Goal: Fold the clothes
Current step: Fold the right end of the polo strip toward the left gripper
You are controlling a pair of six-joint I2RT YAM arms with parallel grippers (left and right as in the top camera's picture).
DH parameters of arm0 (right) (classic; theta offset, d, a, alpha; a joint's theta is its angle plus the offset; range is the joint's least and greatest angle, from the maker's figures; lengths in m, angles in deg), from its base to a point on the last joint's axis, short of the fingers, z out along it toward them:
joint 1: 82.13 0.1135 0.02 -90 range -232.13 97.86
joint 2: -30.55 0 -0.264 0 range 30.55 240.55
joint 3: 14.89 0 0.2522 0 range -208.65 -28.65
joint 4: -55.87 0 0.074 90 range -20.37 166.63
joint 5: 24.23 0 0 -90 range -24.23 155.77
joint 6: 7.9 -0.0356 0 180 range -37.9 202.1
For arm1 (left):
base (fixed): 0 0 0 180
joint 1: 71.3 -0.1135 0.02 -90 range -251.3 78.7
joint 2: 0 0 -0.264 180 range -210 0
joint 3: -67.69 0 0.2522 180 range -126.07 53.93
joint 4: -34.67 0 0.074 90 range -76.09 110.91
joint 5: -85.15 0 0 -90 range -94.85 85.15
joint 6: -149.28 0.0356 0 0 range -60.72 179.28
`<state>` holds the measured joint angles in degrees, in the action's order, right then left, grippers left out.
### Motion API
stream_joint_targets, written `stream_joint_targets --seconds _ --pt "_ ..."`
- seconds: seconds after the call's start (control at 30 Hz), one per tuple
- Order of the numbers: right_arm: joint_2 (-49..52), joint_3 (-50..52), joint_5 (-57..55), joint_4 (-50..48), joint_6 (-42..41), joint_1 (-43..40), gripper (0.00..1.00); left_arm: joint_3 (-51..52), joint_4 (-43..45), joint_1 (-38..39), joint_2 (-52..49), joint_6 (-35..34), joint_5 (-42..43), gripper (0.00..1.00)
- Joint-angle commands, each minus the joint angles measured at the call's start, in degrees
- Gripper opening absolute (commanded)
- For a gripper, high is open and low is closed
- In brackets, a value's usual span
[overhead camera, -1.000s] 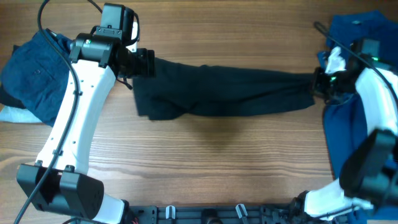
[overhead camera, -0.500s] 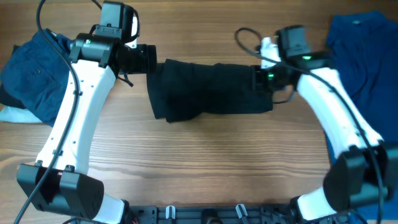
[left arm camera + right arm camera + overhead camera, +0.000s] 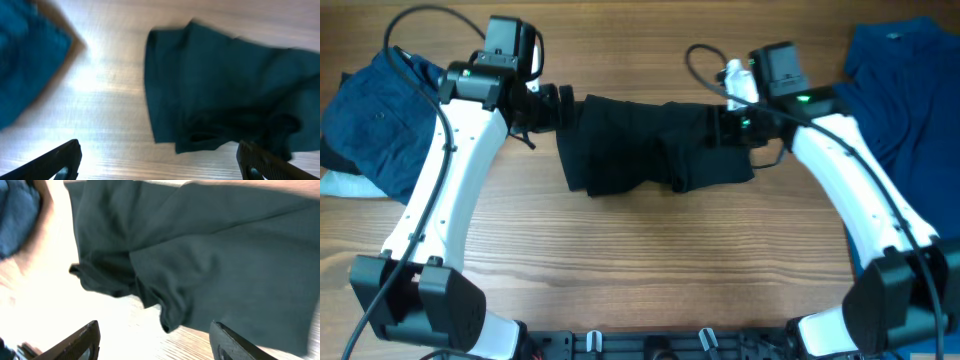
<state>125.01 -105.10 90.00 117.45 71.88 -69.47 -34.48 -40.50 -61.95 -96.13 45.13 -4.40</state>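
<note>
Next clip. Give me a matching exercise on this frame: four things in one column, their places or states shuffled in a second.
1 black garment
2 dark blue garment
3 brighter blue garment
4 left gripper

a far right of the table
b open, at the black garment's left end
c bunched mid-table
d far left of the table

Pairs: 1-c, 2-d, 3-a, 4-b

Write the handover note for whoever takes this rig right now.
Left claw: open, holding nothing, at the left edge of the black shirt.
Right claw: open, holding nothing, at the shirt's right edge.
The black shirt lies bunched and wrinkled at the upper middle of the table. One blue garment is at the far left, a second blue shirt at the far right.
Done: black shirt looks roughly doubled over, not neat.
Left: flatten and finish it, then probably the blue ones.
</note>
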Motion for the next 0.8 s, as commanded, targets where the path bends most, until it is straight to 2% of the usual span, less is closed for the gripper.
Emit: stream_joint_targets --seconds 0.0,0.13,0.43,0.47,0.6,0.63,0.7,0.77 --pt "-1.55 -0.42 0.17 2.25 0.35 -4.68 0.73 10.32 7.43 -2.99 -3.15 -4.94 11.21 1.0" --pt "-1.55 -0.31 -0.02 4.17 1.81 -6.21 0.73 16.61 17.92 -3.5 -8.44 -4.94 21.75 1.0" --pt "-1.55 -0.31 -0.02 5.22 2.58 -6.21 0.73 16.83 25.49 -2.71 -21.29 -4.33 21.66 0.99" --pt "-1.55 -0.31 -0.04 5.4 2.67 -6.21 0.73 16.83 25.9 -2.6 -22.01 -4.31 21.7 0.93" --pt "-1.55 -0.31 -0.04 5.31 2.69 -6.21 0.73 16.83 29.38 -1.51 -22.23 -2.4 26.8 0.52" --pt "-1.55 -0.31 -0.04 5.33 2.69 -6.21 0.73 16.83 30.27 -1.07 -22.23 -1.64 28.74 0.39" --pt "-1.55 -0.31 -0.04 5.64 2.69 -6.21 0.73 16.83 30.14 -0.66 -22.14 -1.66 29.09 0.04" --pt "-1.55 -0.31 -0.04 5.84 2.69 -6.21 0.73 16.72 27.96 -0.92 -21.24 -1.68 29.05 0.04"
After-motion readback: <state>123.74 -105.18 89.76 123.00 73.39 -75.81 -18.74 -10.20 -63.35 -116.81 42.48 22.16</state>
